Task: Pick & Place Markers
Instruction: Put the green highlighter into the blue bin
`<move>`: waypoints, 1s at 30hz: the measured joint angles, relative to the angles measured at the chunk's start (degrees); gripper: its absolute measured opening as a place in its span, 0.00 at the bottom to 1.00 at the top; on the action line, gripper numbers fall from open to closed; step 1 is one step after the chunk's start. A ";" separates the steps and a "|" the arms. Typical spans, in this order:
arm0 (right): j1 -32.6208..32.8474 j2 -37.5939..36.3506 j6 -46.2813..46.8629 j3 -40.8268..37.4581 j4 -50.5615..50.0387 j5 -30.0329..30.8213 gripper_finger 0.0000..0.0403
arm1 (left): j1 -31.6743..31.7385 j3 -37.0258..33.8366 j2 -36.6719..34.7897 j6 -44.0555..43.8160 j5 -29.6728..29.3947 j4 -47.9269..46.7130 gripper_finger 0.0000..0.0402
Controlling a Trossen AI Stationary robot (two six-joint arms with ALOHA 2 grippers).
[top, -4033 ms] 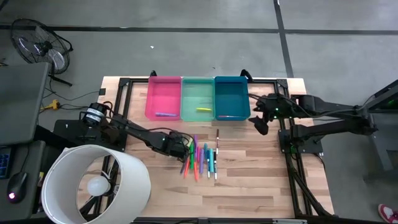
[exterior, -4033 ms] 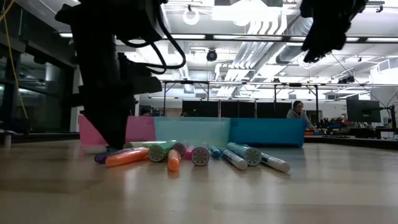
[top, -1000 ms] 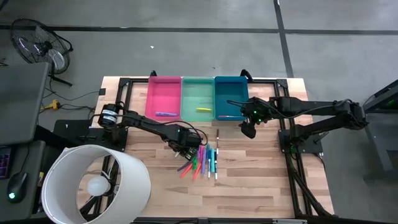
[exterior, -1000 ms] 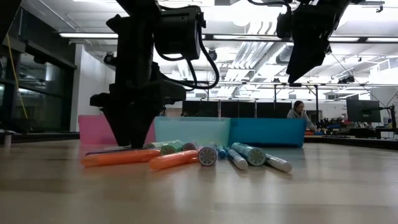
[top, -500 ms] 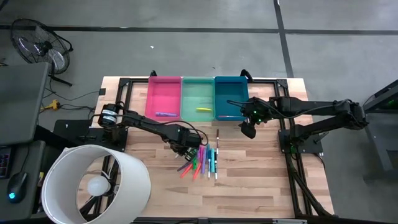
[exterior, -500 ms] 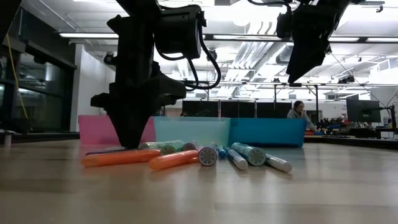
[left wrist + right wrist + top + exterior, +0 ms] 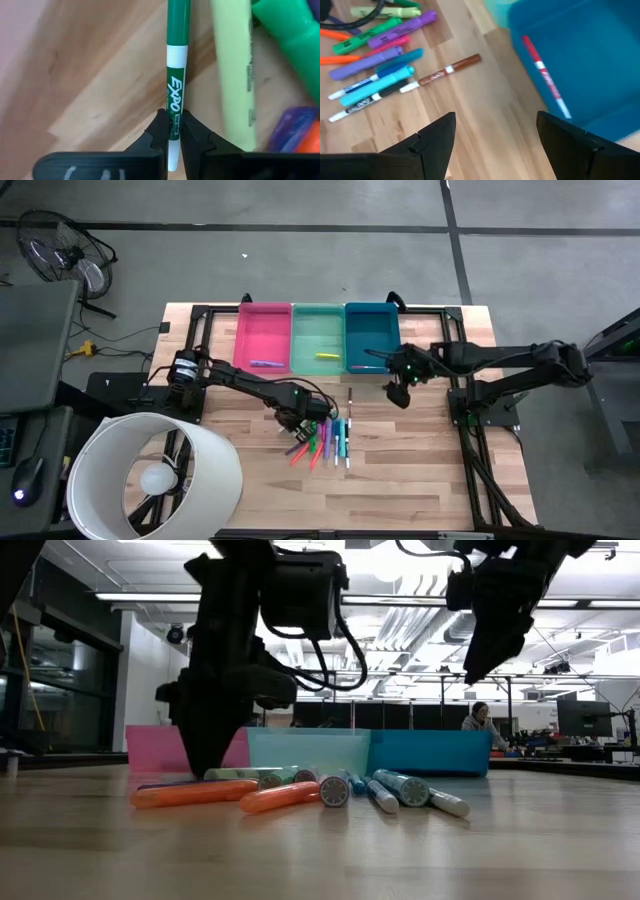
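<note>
Jaws of the left gripper point(image 7: 170, 131) are pinched tight on a green marker point(image 7: 174, 75), w/ a yellow marker point(image 7: 234, 70) lying just beside it on the wood. Seen from overhead, that gripper point(image 7: 297, 420) sits low at the 9 o'clock edge of the marker pile point(image 7: 325, 438), near bench centre. Right gripper point(image 7: 397, 393) hangs in the air at approx 2 o'clock from the pile, just off the blue bin point(image 7: 372, 337); its jaws stand wide apart, holding nothing.

Bench point(image 7: 400, 480) is pale wood planks on a black frame. Three bins run side by side along its 12 o'clock edge: pink bin point(image 7: 263, 338), green bin point(image 7: 318, 337), then the blue one. Each has a marker inside; the blue bin's is a red marker point(image 7: 542, 76). A brown marker point(image 7: 450, 69) lies apart from the pile, toward the bins.

Room: grey concrete floor w/ dark seams, a floor fan point(image 7: 62, 252) at 10 o'clock, a big white lampshade point(image 7: 155, 477) at 8 o'clock. At bench level you see strip lights, ceiling ducts, and a person point(image 7: 482, 720) seated far back behind the blue bin.
</note>
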 joint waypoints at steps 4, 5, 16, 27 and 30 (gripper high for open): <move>2.21 0.00 3.24 -4.74 7.12 -0.06 0.66 | 1.27 3.62 -0.30 1.31 -4.25 -2.26 0.04; 2.77 0.02 4.15 -5.90 9.11 -0.08 0.66 | 1.66 4.01 -0.31 1.89 -4.81 -3.40 0.04; 6.34 0.02 7.82 -14.76 32.48 -2.83 0.66 | 3.59 12.08 -0.35 8.50 -9.70 -3.34 0.04; 6.23 0.02 5.81 -15.65 40.86 -1.80 0.66 | 6.72 26.29 -0.42 17.08 -15.80 -3.11 0.04; 5.22 -0.64 6.40 -15.65 43.07 -2.13 0.66 | 7.19 30.23 -0.44 19.62 -16.86 -3.01 0.04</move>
